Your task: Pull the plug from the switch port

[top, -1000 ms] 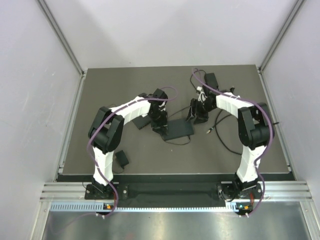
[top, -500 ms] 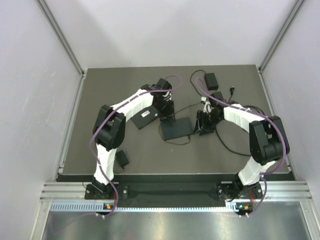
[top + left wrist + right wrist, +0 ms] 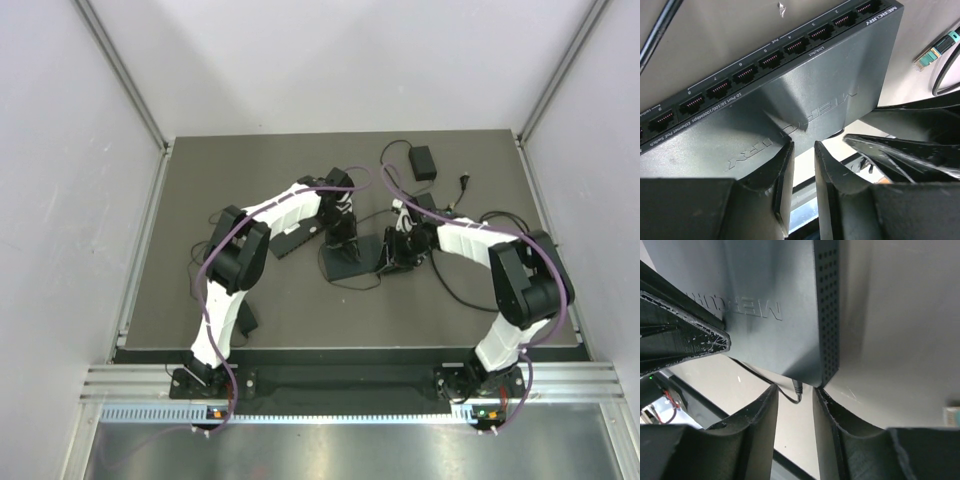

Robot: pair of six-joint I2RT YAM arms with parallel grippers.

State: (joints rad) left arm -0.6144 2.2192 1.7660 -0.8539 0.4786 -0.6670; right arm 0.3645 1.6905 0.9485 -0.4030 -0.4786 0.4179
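Both arms have closed in on the switch (image 3: 352, 258). Right claw (image 3: 795, 390), narrowly spread, straddles the plug (image 3: 798, 386) without touching it; the plug appears still seated at the switch's corner. Left claw (image 3: 803, 150), slightly parted and empty, sits over the switch. Pull is not yet begun.

The flat black switch (image 3: 352, 258) (MERCURY embossed on top) is lying mid-mat (image 3: 200, 180), its thin-corded plug (image 3: 797, 387) sitting at the five-o'clock corner.
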